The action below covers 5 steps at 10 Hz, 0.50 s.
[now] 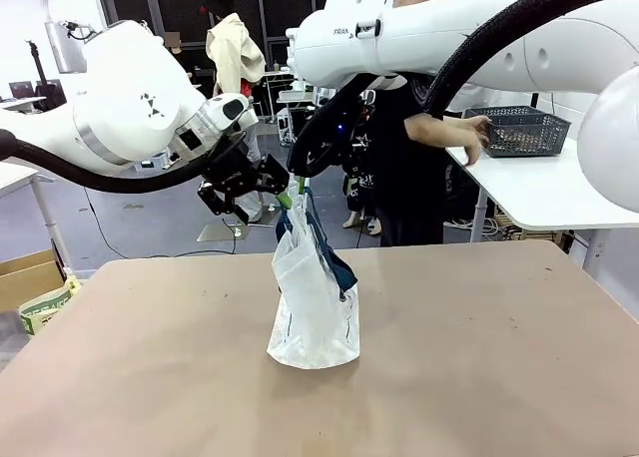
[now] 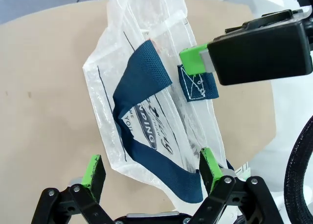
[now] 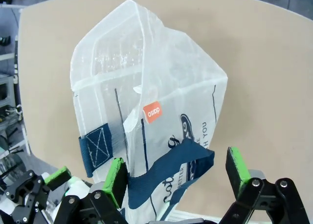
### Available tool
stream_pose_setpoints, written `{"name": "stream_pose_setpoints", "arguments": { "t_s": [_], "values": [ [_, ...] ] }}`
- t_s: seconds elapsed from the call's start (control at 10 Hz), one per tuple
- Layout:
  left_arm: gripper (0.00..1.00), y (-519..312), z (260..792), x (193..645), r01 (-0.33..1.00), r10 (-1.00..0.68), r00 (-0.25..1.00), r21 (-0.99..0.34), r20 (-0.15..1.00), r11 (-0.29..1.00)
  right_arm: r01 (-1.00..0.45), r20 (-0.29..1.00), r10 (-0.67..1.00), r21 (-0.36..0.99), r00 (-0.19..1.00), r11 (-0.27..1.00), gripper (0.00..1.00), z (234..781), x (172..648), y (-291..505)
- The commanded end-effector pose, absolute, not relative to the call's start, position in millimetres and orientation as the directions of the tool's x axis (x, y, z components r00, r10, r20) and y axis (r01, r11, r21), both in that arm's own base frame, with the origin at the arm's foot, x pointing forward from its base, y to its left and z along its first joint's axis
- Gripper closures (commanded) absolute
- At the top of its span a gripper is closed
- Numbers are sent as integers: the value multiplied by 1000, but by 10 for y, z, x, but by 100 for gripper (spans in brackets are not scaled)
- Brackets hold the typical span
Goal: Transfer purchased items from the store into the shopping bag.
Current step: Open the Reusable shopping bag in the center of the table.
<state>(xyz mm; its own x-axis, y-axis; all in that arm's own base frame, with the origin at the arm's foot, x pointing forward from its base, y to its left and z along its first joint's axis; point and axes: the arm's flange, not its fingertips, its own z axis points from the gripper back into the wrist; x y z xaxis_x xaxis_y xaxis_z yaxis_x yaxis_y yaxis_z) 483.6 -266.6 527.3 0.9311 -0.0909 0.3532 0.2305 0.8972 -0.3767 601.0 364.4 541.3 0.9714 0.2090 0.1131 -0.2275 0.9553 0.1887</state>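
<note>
The shopping bag (image 1: 315, 312) stands upright at the middle of the table (image 1: 519, 377), well in from every edge; thin, light, floppy film, it will probably crumple and slip under a pinch, so the stitched navy handles (image 2: 143, 73) look the firmest hold. The left gripper (image 2: 151, 169) and right gripper (image 3: 177, 174) both stand fully spread, each straddling the bag's top and a handle, clamping nothing.

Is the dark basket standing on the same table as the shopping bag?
No: the basket sits on a white side table beyond, while the shopping bag stands on the brown table.
</note>
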Motion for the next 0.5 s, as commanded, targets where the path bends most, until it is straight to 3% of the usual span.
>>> {"name": "stream_pose_setpoints", "arguments": {
  "t_s": [0.0, 0.4],
  "values": [
    [0, -2738, 5242, 4816, 147, -31, 954, -378, 297, 914, -225, 72, 214, 215, 974, 950, 0, 5453, 6067, 3662],
    [0, -2741, 5143, 4839, 107, -2, 966, -393, 258, 913, -227, 49, 222, 209, 974, 951, 0, 5385, 6085, 3664]
  ]
}}
